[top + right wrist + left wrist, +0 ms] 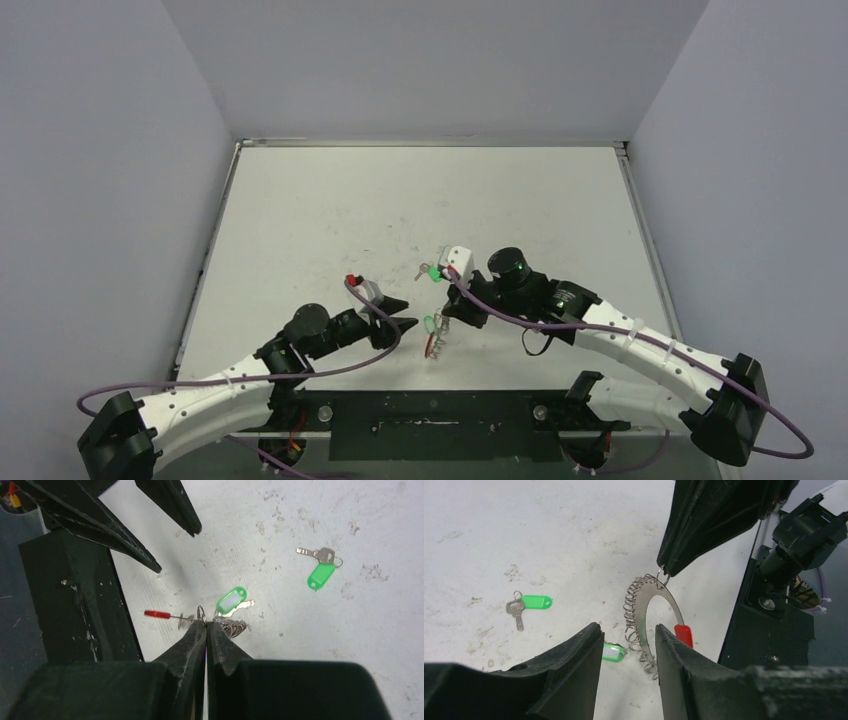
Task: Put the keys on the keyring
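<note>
The keyring [663, 594] is a silvery band with a red segment [683, 633] and several small wire loops [634, 611]. My right gripper [206, 623] is shut on its top and holds it upright well above the table [436, 338]. One green-tagged key [231, 600] lies on the table beneath the ring. A second set of keys with a green tag [535, 601] lies loose on the table [431, 271] [320, 566]. My left gripper [626, 632] is open and empty, its fingers either side of the ring's lower part but short of it [408, 312].
The black base plate [769, 630] at the table's near edge lies close in front of the ring. The white table [330, 210] is scuffed and stretches away to grey walls at the back and sides.
</note>
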Robot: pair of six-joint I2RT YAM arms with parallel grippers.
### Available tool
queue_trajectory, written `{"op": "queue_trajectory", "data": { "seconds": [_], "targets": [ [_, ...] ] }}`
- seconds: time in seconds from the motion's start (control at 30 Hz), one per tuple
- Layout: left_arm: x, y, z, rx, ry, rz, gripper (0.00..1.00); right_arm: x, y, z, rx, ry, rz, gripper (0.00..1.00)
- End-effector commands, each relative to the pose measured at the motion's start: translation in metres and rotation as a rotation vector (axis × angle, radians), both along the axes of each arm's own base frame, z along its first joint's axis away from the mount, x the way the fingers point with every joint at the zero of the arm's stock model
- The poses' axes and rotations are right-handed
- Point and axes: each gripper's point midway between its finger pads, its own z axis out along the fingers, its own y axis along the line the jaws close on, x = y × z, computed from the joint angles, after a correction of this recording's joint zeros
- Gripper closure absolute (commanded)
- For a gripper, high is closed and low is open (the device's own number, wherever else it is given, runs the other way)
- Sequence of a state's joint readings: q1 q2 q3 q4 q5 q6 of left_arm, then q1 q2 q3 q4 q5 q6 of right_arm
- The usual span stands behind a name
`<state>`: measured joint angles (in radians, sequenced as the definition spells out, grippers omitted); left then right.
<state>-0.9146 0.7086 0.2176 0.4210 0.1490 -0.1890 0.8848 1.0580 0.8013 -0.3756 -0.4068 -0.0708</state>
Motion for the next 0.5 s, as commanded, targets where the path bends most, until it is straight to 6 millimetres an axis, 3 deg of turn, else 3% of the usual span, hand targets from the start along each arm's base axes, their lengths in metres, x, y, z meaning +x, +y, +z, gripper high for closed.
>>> {"op": "queue_trajectory", "data": {
  "seconds": [0.0,0.47],
  "targets": [
    [-0.013,-0.015,0.028,-0.104,-0.144,-0.126,0.61,-0.002,0.014,0.03,0.126,-0.105,0.085,1.0],
    [-0.016,-0.033,0.033,-0.147,-0.199,-0.181,0.68,-0.007,0.025,0.034,0.222,-0.128,0.122,1.0]
  ]
}}
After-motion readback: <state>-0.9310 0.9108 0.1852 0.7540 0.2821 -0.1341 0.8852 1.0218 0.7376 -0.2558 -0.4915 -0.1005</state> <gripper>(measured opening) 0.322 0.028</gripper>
